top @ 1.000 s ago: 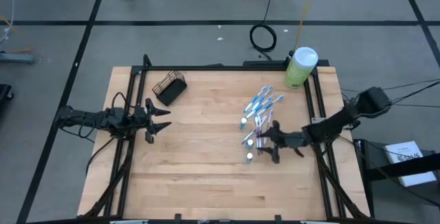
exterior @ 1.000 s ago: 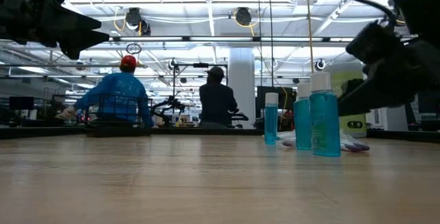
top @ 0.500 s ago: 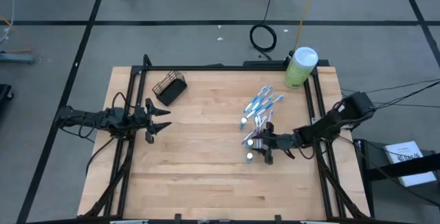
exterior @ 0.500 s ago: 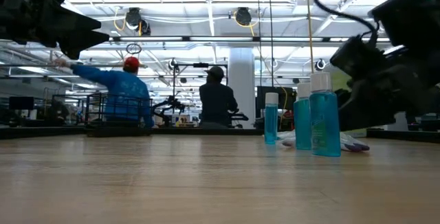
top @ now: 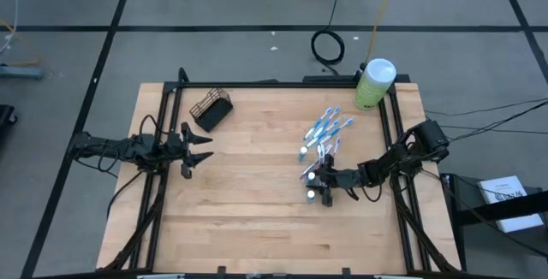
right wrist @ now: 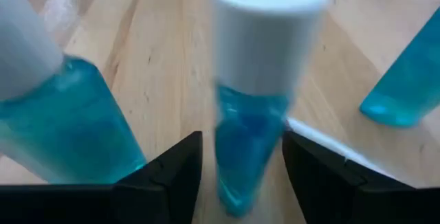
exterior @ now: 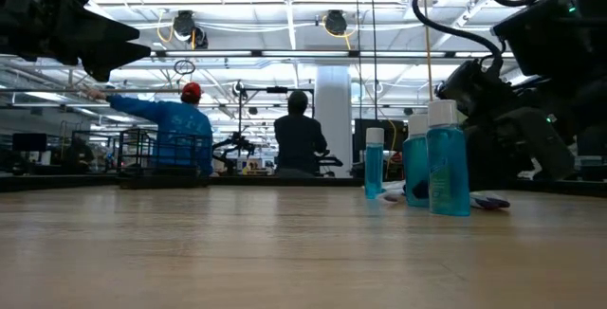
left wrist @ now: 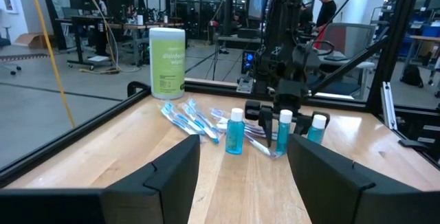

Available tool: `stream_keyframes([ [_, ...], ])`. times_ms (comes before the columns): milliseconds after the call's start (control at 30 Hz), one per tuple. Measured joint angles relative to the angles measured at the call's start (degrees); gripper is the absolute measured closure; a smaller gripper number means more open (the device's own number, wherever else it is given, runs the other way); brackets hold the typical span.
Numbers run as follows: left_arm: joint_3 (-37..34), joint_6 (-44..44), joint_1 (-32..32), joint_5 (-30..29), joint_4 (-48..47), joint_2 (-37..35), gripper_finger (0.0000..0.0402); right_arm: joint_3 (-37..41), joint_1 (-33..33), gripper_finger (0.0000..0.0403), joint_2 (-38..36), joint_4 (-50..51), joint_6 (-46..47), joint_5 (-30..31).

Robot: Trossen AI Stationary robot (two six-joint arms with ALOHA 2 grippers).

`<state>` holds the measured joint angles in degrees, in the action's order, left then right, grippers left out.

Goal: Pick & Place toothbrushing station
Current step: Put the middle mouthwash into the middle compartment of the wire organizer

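Taking the high view as a clock face centred on the wooden table (top: 248, 202), the right gripper (top: 324, 181) is lying low over the boards at about 3 o'clock, its arm reaching in from the table's right edge. Its fingers (right wrist: 172, 176) are standing apart on either side of a small blue bottle with a white cap (right wrist: 258, 80). One finger is showing a sliver of table between itself and the bottle. The other looks very close to the bottle, though I cannot tell whether it is touching. The bottle is standing upright on the wood, so nothing is being lifted.

Two more blue bottles are flanking it: one (right wrist: 62, 114) just beside it and another (right wrist: 405, 86) a little farther off.

The toothbrushes (top: 327, 128) are lying in a loose fan at about 2 o'clock, flat on the table, just beyond the bottles and the right gripper. The dark wire-mesh cup holder (top: 211, 109) is standing upright at about 10 o'clock, well apart from the brushes. A pale green canister with a white lid (top: 374, 82) is standing at the far right corner, near 1 o'clock.

The left gripper (top: 193, 147) is hovering at 9 o'clock near the table's left edge, its fingers (left wrist: 172, 176) spread wide and holding nothing.
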<state>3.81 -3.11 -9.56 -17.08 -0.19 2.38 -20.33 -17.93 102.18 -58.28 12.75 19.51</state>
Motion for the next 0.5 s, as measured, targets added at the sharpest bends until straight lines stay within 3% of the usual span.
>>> stream_keyframes([
  [500, 0.0, -2.0, 0.0, 0.0, 0.7, 0.0, 0.0174, 0.0, 1.8, 0.0327, -0.5, -5.8, -7.7, 1.6],
])
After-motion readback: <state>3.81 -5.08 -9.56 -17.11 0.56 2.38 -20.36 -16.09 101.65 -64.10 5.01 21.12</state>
